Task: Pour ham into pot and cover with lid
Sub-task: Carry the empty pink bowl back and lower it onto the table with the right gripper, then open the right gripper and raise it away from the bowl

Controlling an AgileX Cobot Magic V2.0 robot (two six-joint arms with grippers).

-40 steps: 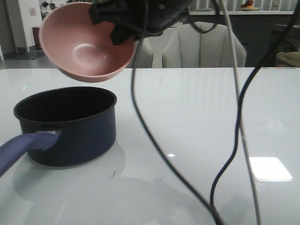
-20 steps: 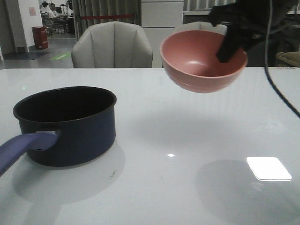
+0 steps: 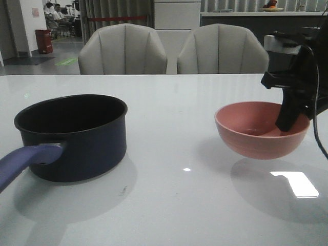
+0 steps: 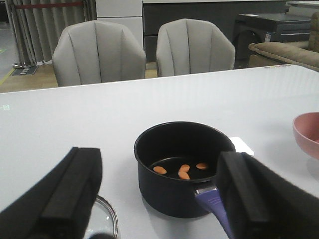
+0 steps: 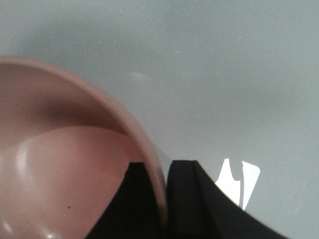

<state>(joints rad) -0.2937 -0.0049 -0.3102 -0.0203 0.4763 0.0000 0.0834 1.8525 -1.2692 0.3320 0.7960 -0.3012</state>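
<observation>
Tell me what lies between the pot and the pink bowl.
Nothing: in the front view only bare table separates the pot from the bowl held by the right gripper.

ham bits sit in the pot on the table's left, bowl over on the right, chairs behind.

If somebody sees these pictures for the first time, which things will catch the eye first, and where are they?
The pink bowl stands out first, on the right side of the table, held by its rim in the right gripper with its shadow below. Next is the dark navy pot at the left, its purple handle toward the camera. In the left wrist view, a few orange ham pieces lie inside it.
</observation>
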